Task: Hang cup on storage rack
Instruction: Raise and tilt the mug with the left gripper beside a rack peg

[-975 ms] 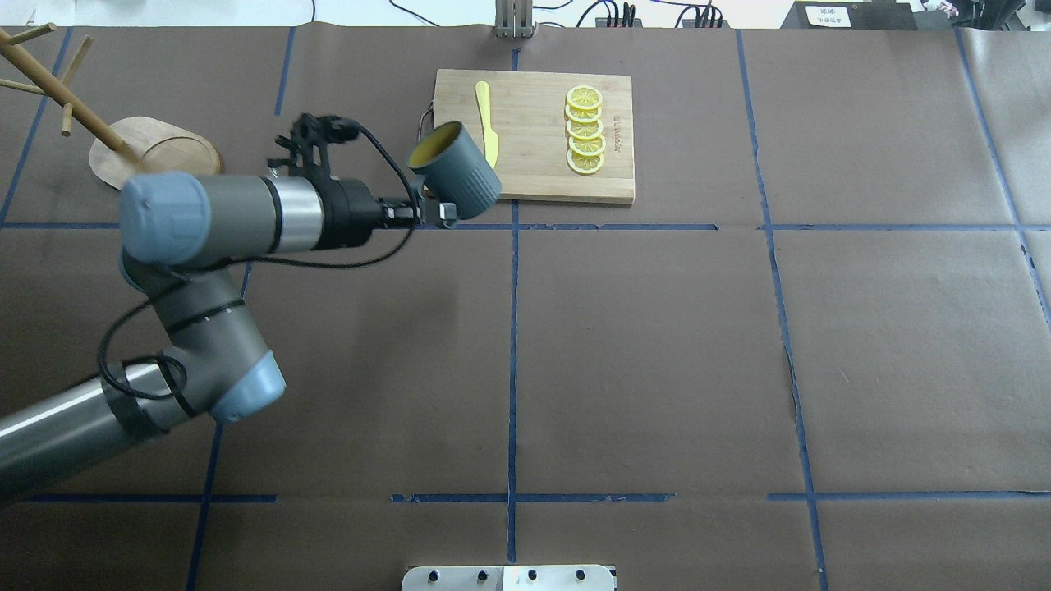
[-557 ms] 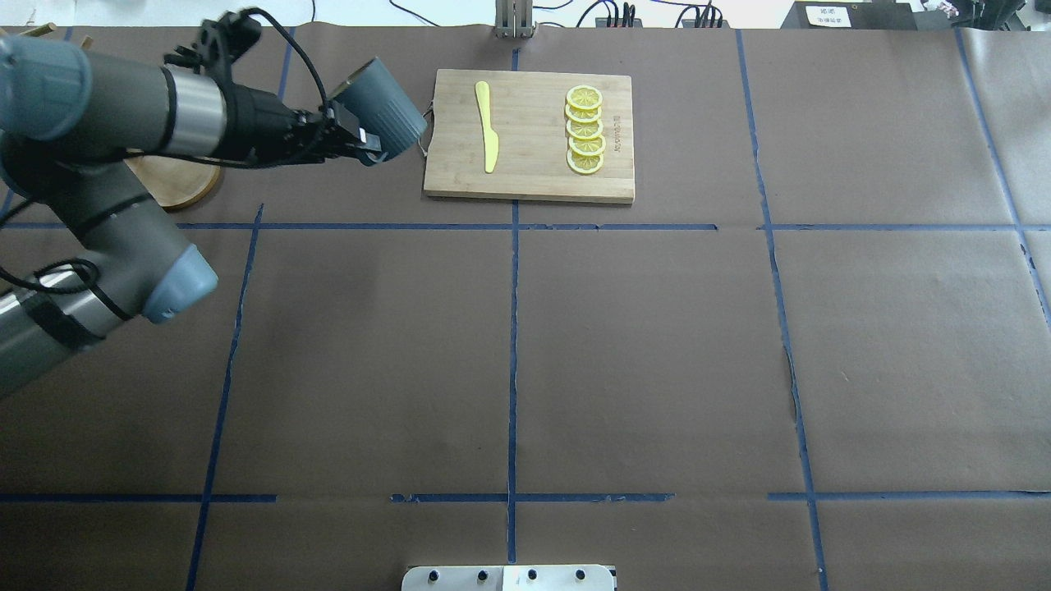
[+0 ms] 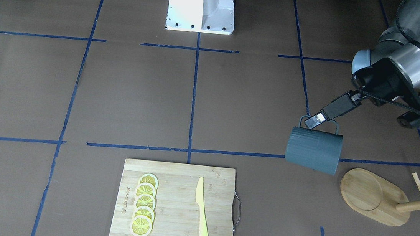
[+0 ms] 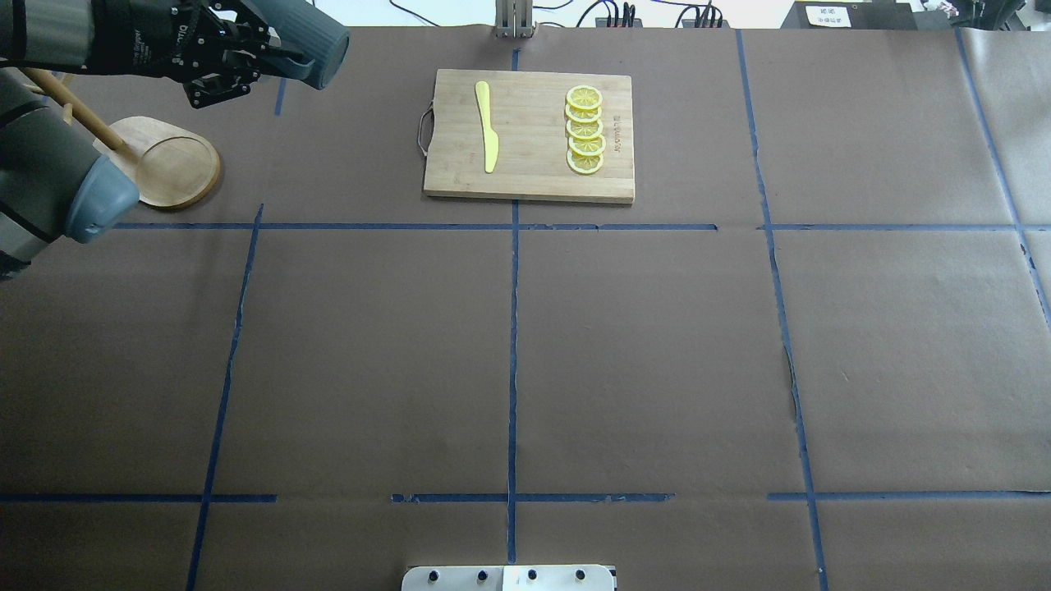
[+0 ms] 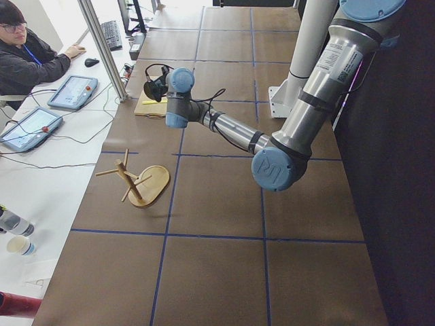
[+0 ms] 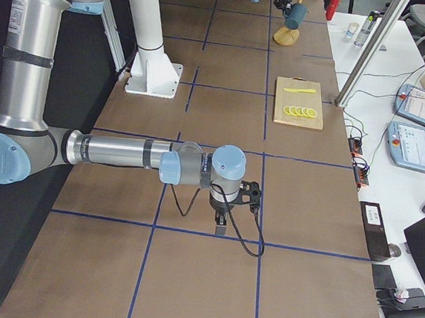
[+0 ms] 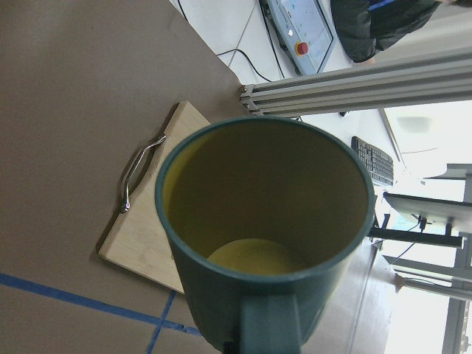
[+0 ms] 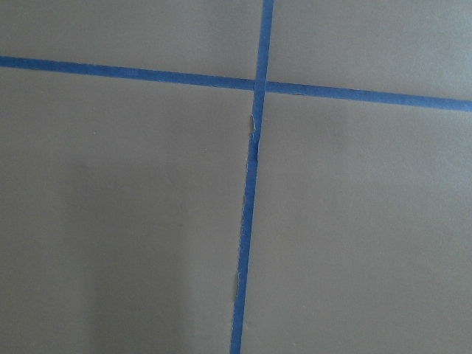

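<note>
Since a second ago the left gripper (image 3: 311, 122) has swung the cup (image 3: 314, 150) from above the cutting board (image 3: 173, 214) towards the table's far-left corner. From the front, its jaws pinch the loop handle and the cup hangs on its side in the air, just beside the storage rack (image 3: 374, 195) and on no peg. Pick-up and most of the carry look done; threading the handle over a peg remains. Overhead, cup and rack sit close to the far and left edges, with the board well apart along the far edge, so room looks widest on that side. The left-end view shows bare pegs. From the right end, the right gripper (image 6: 222, 223) points down towards the near edge, well apart; I cannot tell how its jaws stand. The left wrist camera shows the cup's yellow inside.
</note>
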